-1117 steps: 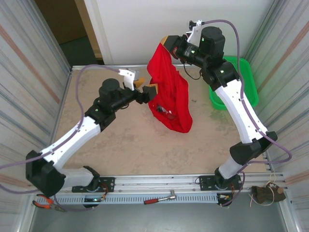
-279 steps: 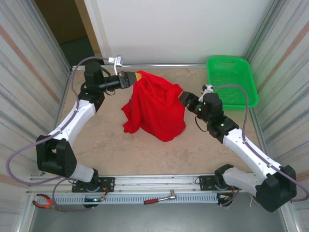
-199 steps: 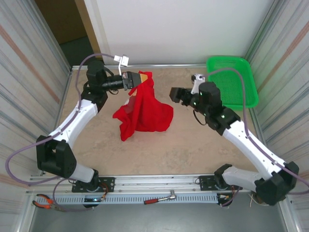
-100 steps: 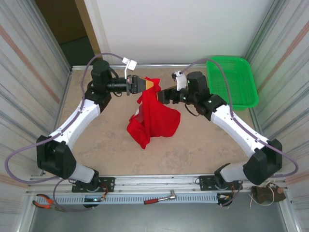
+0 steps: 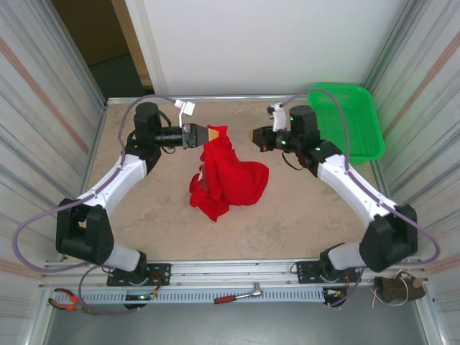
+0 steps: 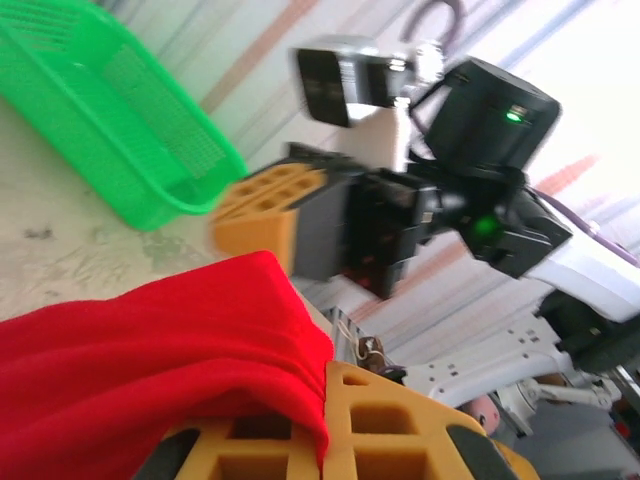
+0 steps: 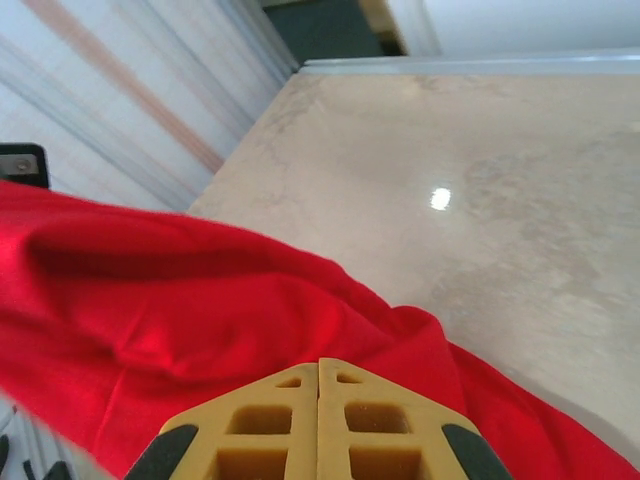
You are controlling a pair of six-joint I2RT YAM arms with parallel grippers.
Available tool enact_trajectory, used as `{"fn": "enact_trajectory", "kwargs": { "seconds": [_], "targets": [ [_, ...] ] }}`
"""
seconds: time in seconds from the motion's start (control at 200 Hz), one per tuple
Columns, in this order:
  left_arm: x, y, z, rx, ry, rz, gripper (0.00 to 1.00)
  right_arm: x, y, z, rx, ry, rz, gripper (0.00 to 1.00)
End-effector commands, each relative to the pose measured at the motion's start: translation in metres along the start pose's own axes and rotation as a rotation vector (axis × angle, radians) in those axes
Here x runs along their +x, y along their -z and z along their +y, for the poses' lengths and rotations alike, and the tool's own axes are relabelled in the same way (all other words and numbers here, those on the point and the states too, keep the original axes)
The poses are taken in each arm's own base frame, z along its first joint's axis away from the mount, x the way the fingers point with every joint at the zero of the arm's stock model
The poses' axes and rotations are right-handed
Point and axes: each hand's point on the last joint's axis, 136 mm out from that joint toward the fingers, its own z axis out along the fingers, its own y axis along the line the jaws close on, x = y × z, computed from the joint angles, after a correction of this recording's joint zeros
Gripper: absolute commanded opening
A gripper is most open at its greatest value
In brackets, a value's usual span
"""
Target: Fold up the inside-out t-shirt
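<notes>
step: spreading the t-shirt [image 5: 228, 180] out, looks like | left fingers [image 5: 214, 134] clamped on its edge | right fingers [image 5: 255, 136] together, empty | next guess: reopen right, grab cloth

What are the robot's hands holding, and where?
The left gripper pinches the bright red cloth t-shirt by a bunched top fold; the right gripper is shut, empty.
</notes>
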Motion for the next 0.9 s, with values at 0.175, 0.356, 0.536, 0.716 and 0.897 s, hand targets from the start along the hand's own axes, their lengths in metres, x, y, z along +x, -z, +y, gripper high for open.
{"fn": "enact_trajectory", "kwargs": {
  "seconds": [0.175, 0.356, 0.536, 0.716, 0.897],
  "targets": [
    [-0.005, -0.007, 0.011, 0.041, -0.018, 0.01, 0.0, 0.004, 0.029, 0.013, -0.012, -0.003, -0.034, 0.59],
    [0.004, -0.004, 0.028, -0.087, 0.027, 0.014, 0.0, 0.022, -0.022, -0.029, 0.05, -0.091, 0.081, 0.81],
    [0.038, 0.027, 0.097, -0.477, 0.232, -0.013, 0.3, 0.074, -0.077, -0.091, 0.263, -0.228, 0.203, 0.77],
    [0.089, 0.074, 0.138, -0.786, 0.436, -0.169, 0.56, 0.137, -0.089, -0.133, 0.515, -0.308, 0.291, 0.74],
    [0.148, 0.083, 0.138, -0.901, 0.563, -0.243, 0.61, 0.189, -0.076, -0.145, 0.662, -0.358, 0.376, 0.48]
  ]
}}
